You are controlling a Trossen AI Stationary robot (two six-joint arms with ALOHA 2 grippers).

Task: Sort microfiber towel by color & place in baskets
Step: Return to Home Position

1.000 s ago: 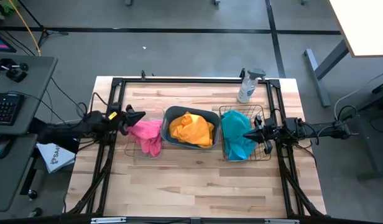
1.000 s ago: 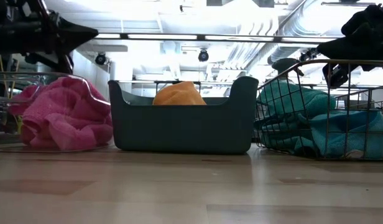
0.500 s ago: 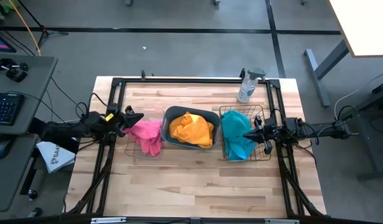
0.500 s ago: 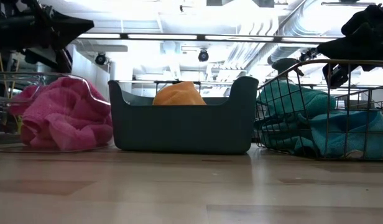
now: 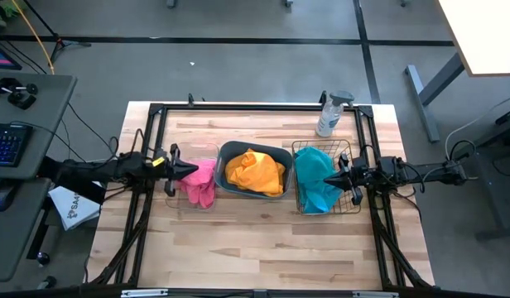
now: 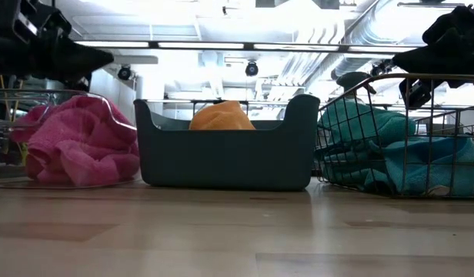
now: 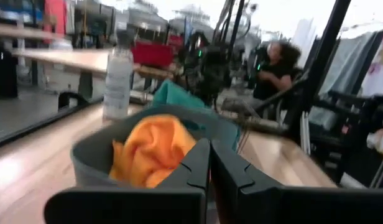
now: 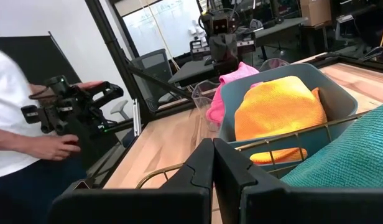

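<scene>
In the high view a hot pink towel (image 5: 197,180) lies in the clear box (image 5: 174,199). An orange-yellow towel (image 5: 255,171) sits in the dark teal tub (image 5: 224,153). A turquoise towel (image 5: 315,189) fills the wire-mesh basket (image 5: 353,207). My left gripper (image 5: 192,170) is shut and hovers above the pink towel (image 6: 79,142), clear of it in the low view. My right gripper (image 5: 328,178) is shut and hangs over the turquoise towel (image 6: 375,146), above the basket's rim (image 6: 422,77). Its wrist view shows the orange towel (image 8: 278,109) and the pink one (image 8: 232,78).
A clear spray bottle (image 5: 328,114) stands near the table's far edge, behind the wire basket. The three containers stand in a row across the table's middle, with bare wood on the near half (image 5: 255,248). A person's hands (image 8: 55,146) hold a device beyond the table.
My left gripper has swung a little toward the table's near edge and come down slightly over the pink towel, and its wrist has rolled. Its fingers have stayed shut. The towels and the right arm have kept still.
</scene>
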